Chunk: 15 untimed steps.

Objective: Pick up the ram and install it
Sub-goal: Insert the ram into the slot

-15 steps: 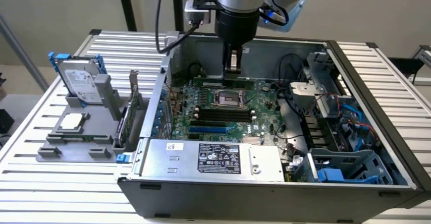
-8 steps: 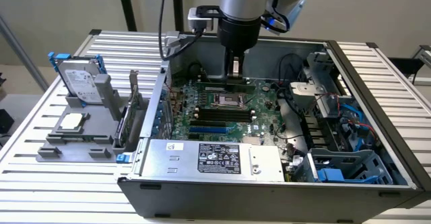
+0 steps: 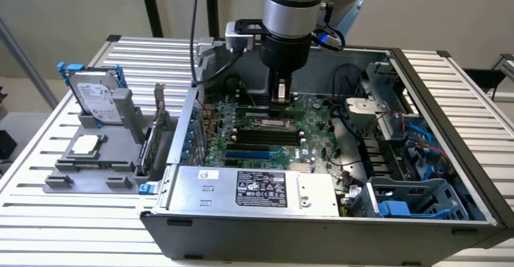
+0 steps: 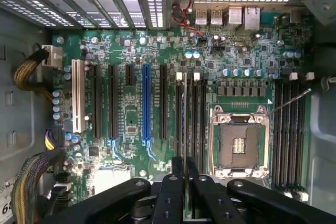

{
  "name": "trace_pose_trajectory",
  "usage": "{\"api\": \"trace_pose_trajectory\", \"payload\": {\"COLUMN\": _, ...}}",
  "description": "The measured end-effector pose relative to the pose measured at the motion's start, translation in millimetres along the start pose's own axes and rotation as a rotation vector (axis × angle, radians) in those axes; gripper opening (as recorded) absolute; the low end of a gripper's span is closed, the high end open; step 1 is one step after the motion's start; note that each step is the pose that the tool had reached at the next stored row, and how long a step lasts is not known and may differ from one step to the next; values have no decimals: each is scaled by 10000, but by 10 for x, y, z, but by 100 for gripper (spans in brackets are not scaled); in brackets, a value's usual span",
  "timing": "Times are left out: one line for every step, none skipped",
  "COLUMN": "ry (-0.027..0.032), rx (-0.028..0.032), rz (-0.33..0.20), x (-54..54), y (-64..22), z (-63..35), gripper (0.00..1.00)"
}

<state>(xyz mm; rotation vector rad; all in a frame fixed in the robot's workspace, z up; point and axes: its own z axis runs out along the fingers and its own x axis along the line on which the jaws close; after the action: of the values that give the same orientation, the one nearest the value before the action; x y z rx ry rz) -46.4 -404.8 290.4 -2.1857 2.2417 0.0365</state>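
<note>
Wrist view: gripper (image 4: 185, 182) jaws clamped on the ram (image 4: 185, 124), held edge-on above the motherboard's (image 4: 131, 114) memory slots (image 4: 193, 114). Judgement: light, stiff, fragile stick; best held by its top edge.

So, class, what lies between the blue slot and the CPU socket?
In the wrist view, black slots lie between blue slot and CPU socket, the ram over them.

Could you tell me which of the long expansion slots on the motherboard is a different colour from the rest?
The blue slot in the middle of the row; its neighbours on either side are black, and one white slot sits at the far end.
</note>
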Motion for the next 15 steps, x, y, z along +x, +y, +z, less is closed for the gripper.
{"api": "trace_pose_trajectory", "payload": {"ry": 1, "rx": 3, "rz": 0, "x": 8, "y": 0, "z": 18, "gripper": 13}}
{"api": "trace_pose_trajectory", "payload": {"ry": 2, "rx": 9, "rz": 1, "x": 14, "y": 0, "z": 35, "gripper": 13}}
{"api": "trace_pose_trajectory", "payload": {"ry": 2, "rx": 15, "rz": 1, "x": 18, "y": 0, "z": 53, "gripper": 13}}
{"api": "trace_pose_trajectory", "payload": {"ry": 1, "rx": 22, "rz": 1, "x": 23, "y": -1, "z": 71, "gripper": 13}}
{"api": "trace_pose_trajectory", "payload": {"ry": 0, "rx": 28, "rz": 1, "x": 27, "y": -1, "z": 89, "gripper": 13}}
{"api": "trace_pose_trajectory", "payload": {"ry": 0, "rx": 35, "rz": 1, "x": 30, "y": -2, "z": 109, "gripper": 13}}
{"api": "trace_pose_trajectory", "payload": {"ry": 0, "rx": 46, "rz": 0, "x": 35, "y": -2, "z": 143, "gripper": 13}}
{"api": "trace_pose_trajectory", "payload": {"ry": 1, "rx": 51, "rz": 0, "x": 36, "y": -2, "z": 160, "gripper": 13}}
{"api": "trace_pose_trajectory", "payload": {"ry": 0, "rx": 56, "rz": 0, "x": 38, "y": -3, "z": 179, "gripper": 13}}
{"api": "trace_pose_trajectory", "payload": {"ry": -1, "rx": 64, "rz": -1, "x": 40, "y": -3, "z": 208, "gripper": 13}}
{"api": "trace_pose_trajectory", "payload": {"ry": -1, "rx": 69, "rz": -1, "x": 41, "y": -4, "z": 227, "gripper": 13}}
{"api": "trace_pose_trajectory", "payload": {"ry": -1, "rx": 75, "rz": -1, "x": 42, "y": -4, "z": 247, "gripper": 13}}
{"api": "trace_pose_trajectory", "payload": {"ry": -2, "rx": 82, "rz": 0, "x": 42, "y": -4, "z": 265, "gripper": 13}}
{"api": "trace_pose_trajectory", "payload": {"ry": 0, "rx": 88, "rz": 1, "x": 43, "y": -5, "z": 282, "gripper": 13}}
{"api": "trace_pose_trajectory", "payload": {"ry": -2, "rx": 93, "rz": 2, "x": 43, "y": -6, "z": 301, "gripper": 13}}
